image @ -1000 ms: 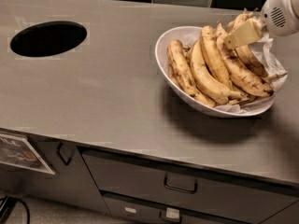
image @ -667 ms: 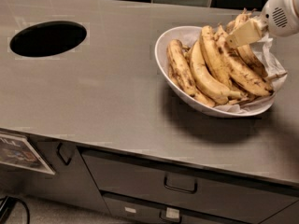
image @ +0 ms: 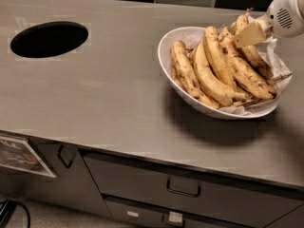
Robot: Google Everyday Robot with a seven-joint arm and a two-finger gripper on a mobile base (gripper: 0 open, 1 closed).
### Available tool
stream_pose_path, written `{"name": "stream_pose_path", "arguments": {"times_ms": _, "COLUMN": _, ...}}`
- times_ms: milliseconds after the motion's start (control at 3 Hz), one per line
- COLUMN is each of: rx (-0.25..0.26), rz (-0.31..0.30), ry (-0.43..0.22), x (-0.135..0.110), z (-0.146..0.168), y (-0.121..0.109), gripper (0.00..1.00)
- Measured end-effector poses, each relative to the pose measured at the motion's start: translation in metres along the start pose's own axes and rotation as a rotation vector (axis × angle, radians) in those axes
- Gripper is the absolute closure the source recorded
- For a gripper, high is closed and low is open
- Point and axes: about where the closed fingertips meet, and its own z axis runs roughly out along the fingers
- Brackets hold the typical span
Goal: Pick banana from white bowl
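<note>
Almost nothing has visibly been altered over the last second: the gripper (image: 248, 34) is kept poised over the rear right of the white bowl (image: 164, 65) (how far it is opened cannot be told). The banana (image: 244, 70) is left lying among the others, so lifting is judged not begun.

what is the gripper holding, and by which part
Cannot be told: the gripper sits against the bananas at the back right of the white bowl, none visibly lifted.
</note>
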Motion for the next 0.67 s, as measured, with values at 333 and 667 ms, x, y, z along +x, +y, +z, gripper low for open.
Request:
{"name": "stream_pose_path", "arguments": {"times_ms": 333, "rx": -0.015, "rz": 0.000, "ry": -0.019, "x": -0.002, "z": -0.003, "y": 0.003, "gripper": 1.00}}
{"name": "stream_pose_path", "arguments": {"times_ms": 667, "rx": -0.057, "rz": -0.025, "ry": -0.087, "x": -0.010, "z": -0.015, "y": 0.009, "gripper": 1.00}}
